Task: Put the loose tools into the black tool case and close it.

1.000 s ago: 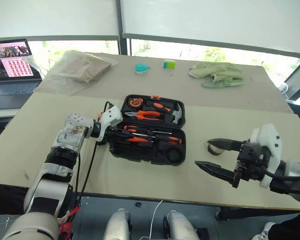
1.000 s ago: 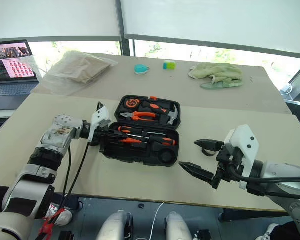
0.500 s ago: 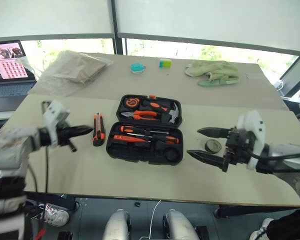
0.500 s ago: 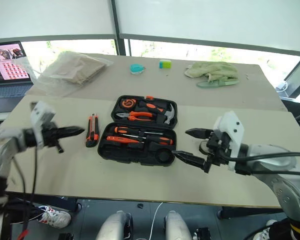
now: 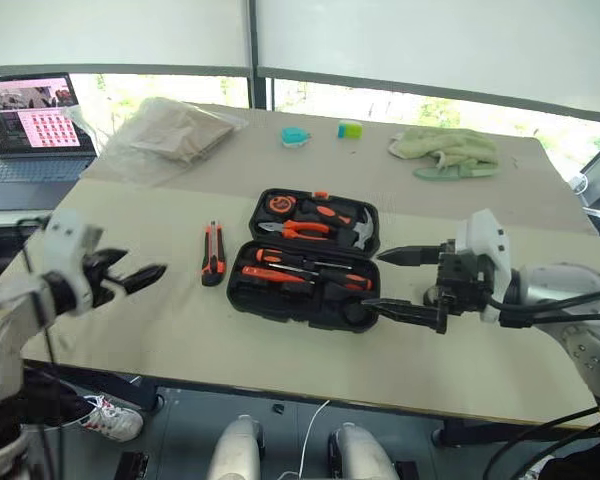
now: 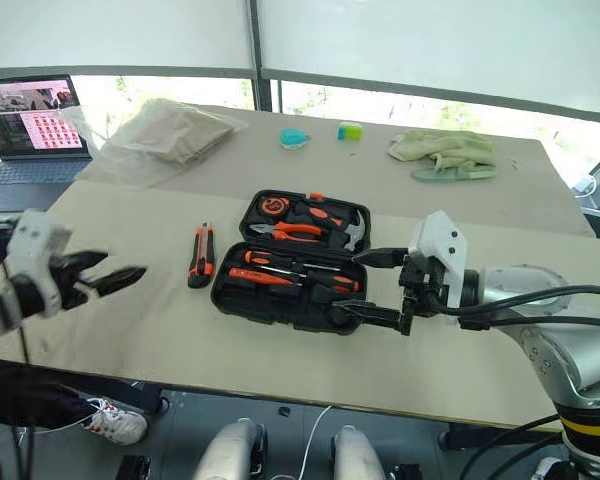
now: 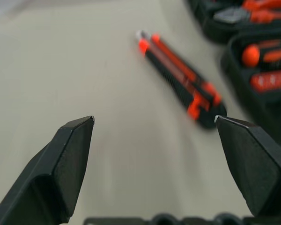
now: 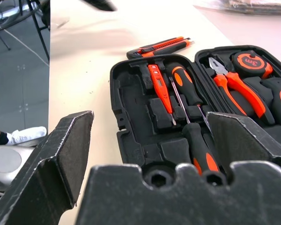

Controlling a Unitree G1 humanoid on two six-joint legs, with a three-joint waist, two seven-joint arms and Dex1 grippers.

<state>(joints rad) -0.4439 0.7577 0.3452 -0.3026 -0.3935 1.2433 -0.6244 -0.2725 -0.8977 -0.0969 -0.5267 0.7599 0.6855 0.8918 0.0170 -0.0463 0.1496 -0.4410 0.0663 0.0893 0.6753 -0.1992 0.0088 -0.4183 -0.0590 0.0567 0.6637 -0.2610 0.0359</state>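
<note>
**Head views.** Black tool case [image 5: 305, 255]: open flat on the near table [image 5: 180, 340], both halves up. Far half holds the tape measure [image 5: 278, 204], orange-handled pliers [image 5: 305, 228] and hammer [image 5: 358, 232]. Near half holds a small orange screwdriver [image 5: 260, 276] and two black-and-orange screwdrivers [image 5: 315, 272]. Utility knife [image 5: 212, 266]: loose on the table, just beside the case's left edge, not touching it. A second ago the left gripper [image 5: 130, 280] was closed at that edge of the case; it has since drawn away to the left and spread its fingers, and it is empty. Judgement: the knife lies outside the case and must be grasped or handed on. Right gripper [image 5: 405, 282]: fingers apart, empty, now at the case's right end, one finger over the near half; the tape roll seen near it earlier cannot be made out now.

**Left wrist view.** Fingers wide apart, nothing between them; knife lies ahead, case edge beyond it.

**Right wrist view.** Fingers apart, framing the near half: three screwdrivers seated, several moulded slots empty. Lid not yet closed.
</note>
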